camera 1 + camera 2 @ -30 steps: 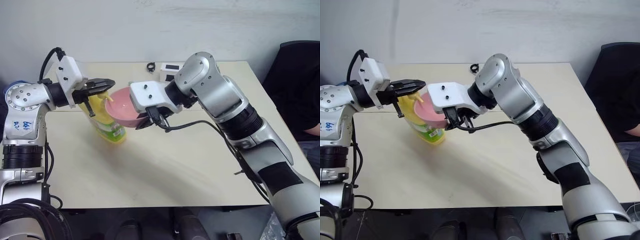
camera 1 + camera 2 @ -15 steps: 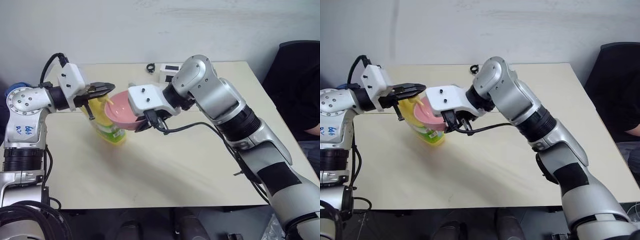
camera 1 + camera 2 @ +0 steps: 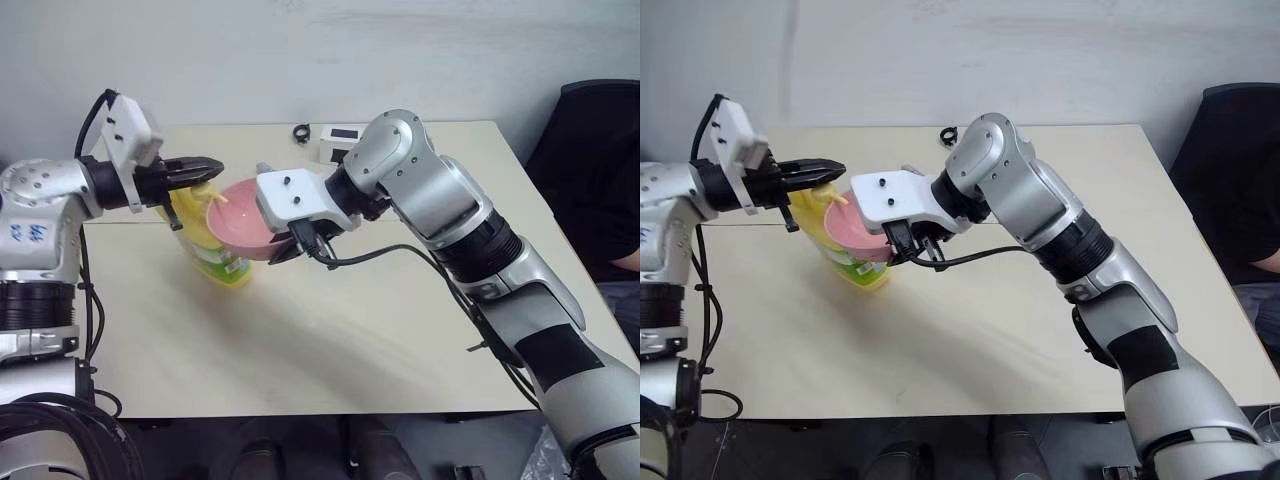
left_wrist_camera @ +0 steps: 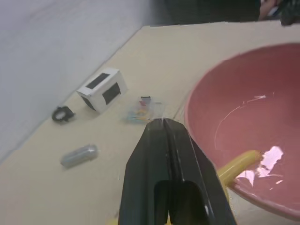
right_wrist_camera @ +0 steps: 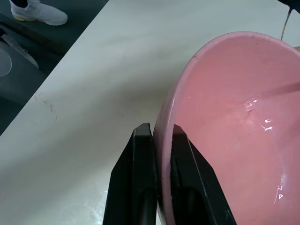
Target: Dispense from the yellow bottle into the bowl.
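The yellow bottle [image 3: 222, 258] stands upright on the table's left side, its green-and-white label facing me. Its yellow pump nozzle [image 4: 238, 164] reaches out over the rim of the pink bowl [image 3: 238, 222]. My right gripper [image 5: 161, 129] is shut on the bowl's near rim, one finger inside and one outside. It holds the bowl tilted in the air against the bottle. Glossy wet streaks show inside the bowl. My left gripper [image 3: 210, 162] is shut and points level, hovering just above the pump head.
At the table's far edge lie a white box with a black panel [image 3: 340, 140] and a small black ring [image 3: 301, 133]. A clear little cylinder [image 4: 78, 155] and a small colourful item [image 4: 144, 108] lie behind the bottle. A black chair [image 3: 590, 170] stands at the right.
My left gripper has lifted slightly off the pump head and its wrist has rolled. The right arm and the bowl have stayed put.
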Robot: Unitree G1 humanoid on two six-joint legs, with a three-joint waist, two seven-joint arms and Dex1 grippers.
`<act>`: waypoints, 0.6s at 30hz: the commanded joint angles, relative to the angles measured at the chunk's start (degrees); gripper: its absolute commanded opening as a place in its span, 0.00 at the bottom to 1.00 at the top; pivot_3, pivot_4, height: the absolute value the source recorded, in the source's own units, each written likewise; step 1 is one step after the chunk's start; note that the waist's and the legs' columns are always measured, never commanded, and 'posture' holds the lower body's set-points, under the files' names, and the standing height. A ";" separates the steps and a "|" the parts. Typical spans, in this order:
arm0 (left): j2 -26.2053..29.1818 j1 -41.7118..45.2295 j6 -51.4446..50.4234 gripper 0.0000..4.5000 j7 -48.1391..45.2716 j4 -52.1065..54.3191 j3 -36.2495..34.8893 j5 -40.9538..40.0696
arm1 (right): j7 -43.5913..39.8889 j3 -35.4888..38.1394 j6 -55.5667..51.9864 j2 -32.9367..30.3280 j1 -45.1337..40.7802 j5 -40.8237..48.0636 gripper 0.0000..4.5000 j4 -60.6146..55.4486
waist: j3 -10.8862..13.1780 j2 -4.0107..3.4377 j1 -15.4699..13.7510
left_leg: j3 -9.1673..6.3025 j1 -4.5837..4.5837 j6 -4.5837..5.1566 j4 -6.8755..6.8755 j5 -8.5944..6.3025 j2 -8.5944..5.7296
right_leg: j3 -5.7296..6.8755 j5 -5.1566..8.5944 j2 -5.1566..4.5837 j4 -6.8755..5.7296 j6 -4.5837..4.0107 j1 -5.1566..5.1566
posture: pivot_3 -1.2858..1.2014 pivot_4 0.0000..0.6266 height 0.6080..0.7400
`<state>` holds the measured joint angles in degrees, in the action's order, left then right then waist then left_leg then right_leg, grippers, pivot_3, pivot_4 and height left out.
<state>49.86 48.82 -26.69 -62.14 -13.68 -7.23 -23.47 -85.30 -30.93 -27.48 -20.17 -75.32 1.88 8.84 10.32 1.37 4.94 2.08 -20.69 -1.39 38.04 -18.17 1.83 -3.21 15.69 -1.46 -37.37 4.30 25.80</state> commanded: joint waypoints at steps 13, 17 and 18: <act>22.91 -16.80 -31.40 0.99 -12.68 25.07 -32.41 -21.82 | 7.54 5.53 9.30 -11.26 16.98 -1.77 0.00 -5.27 | 0.21 0.31 -0.08 | 0.01 -1.19 -0.08 0.05 -0.12 0.15 | 0.01 -0.05 -0.25 0.31 0.12 0.93 | 0.52 0.24 1.00; 21.02 -37.25 -37.07 0.99 -18.63 37.92 -48.22 -20.86 | 13.69 6.41 16.16 -13.12 25.76 -4.74 0.00 -2.93 | 0.31 0.42 -0.10 | 0.04 -1.19 -0.08 0.10 -0.11 0.07 | 0.01 -0.04 -0.17 0.54 0.10 0.93 | 0.52 0.24 1.00; 20.51 -40.22 -37.66 0.99 -18.93 39.69 -50.65 -21.08 | 14.46 6.65 17.08 -13.27 27.05 -4.99 0.00 -2.83 | 0.37 0.49 -0.17 | 0.05 -1.17 -0.08 0.09 -0.11 0.06 | -0.01 -0.03 -0.16 0.53 0.08 0.93 | 0.52 0.24 1.00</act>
<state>70.06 9.78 -63.29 -79.72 22.58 -52.11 -44.42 -72.70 -26.28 -13.24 -33.31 -48.12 -2.81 7.46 10.69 1.86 4.78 2.13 -21.85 -1.48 38.17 -18.28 1.86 -3.22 15.67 -1.58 -36.89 4.36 26.72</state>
